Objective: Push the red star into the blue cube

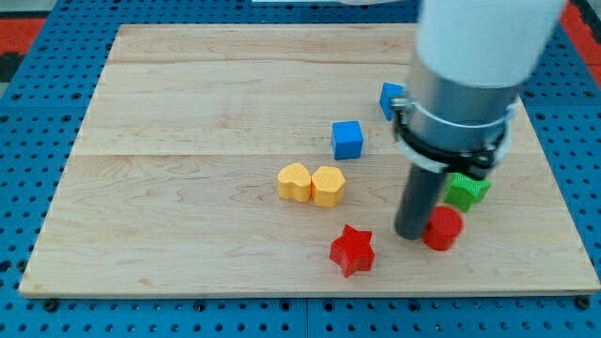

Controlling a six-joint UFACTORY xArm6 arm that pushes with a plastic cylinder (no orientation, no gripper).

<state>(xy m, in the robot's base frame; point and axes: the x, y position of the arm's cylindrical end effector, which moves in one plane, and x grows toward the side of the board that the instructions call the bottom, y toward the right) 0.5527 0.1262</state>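
Note:
The red star (352, 250) lies near the board's bottom edge, right of centre. The blue cube (347, 140) sits above it, past the yellow blocks. My tip (413, 233) rests on the board to the right of the red star, with a gap between them, and touches the left side of a round red block (444, 228). The arm's white and grey body hides the board's upper right part.
A yellow heart-like block (294, 182) and a yellow hexagon (329, 186) sit side by side between the star and the cube. A green block (467, 191) sits right of the rod. A second blue block (391, 99) is half hidden behind the arm. The wooden board (188, 141) has blue pegboard around it.

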